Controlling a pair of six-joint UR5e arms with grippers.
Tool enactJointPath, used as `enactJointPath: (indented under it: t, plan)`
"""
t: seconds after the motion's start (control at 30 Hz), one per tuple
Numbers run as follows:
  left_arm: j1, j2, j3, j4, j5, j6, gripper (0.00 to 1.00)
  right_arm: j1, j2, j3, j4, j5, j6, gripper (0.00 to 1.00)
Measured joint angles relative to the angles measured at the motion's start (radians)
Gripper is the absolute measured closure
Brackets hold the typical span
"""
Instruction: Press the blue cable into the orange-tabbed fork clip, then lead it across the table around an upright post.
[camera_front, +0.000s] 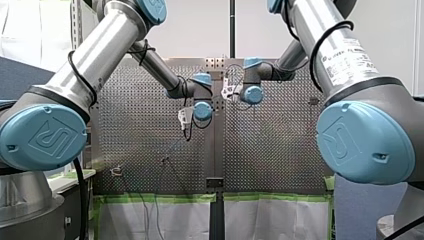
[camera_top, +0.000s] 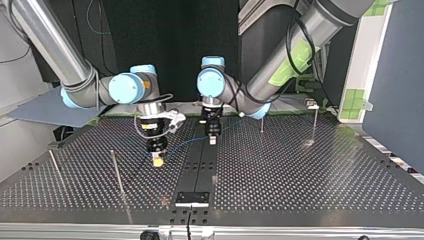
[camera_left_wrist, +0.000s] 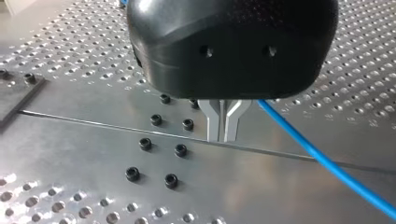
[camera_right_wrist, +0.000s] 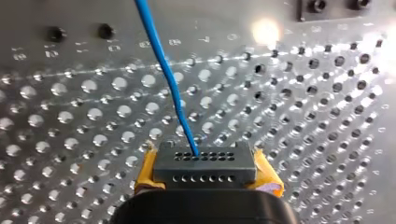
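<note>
my right fingers (camera_right_wrist: 145, 171) grip the blue cable (camera_right_wrist: 164, 81); my left fingers (camera_left_wrist: 213, 125) sit closed beside it. keep it taut, lowering gently.

Bright glare blooms on the perforated table (camera_right_wrist: 266, 30), whose far holes blur softly

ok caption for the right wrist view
My right hand grips the blue cable, which runs ahead over the perforated table.
</note>
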Motion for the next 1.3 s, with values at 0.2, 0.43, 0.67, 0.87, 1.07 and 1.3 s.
enactJointPath:
  t: [0.2, 0.43, 0.67, 0.87, 1.07, 1.3]
  plan:
    - [-0.006, 0.000, 0.017, -0.003, 0.001, -0.015, 1.00, -0.002, -0.005, 0.000, 0.000, -0.001, -0.001, 1.00]
    - [-0.012, 0.000, 0.048, -0.028, 0.000, -0.029, 1.00, -0.003, -0.013, -0.007, 0.001, -0.002, -0.001, 1.00]
    - [-0.016, 0.000, 0.075, -0.043, -0.001, -0.049, 1.00, -0.007, -0.027, -0.012, 0.003, -0.004, 0.000, 1.00]
    - [-0.018, 0.001, 0.093, -0.056, -0.002, -0.052, 1.00, -0.007, -0.030, -0.021, 0.004, -0.006, -0.004, 1.00]
    - [-0.020, 0.001, 0.114, -0.070, -0.002, -0.052, 1.00, -0.008, -0.032, -0.035, 0.008, -0.008, -0.006, 1.00]
    - [-0.021, 0.001, 0.146, -0.095, -0.012, -0.046, 1.00, -0.006, -0.035, -0.050, 0.015, -0.009, -0.007, 1.00]
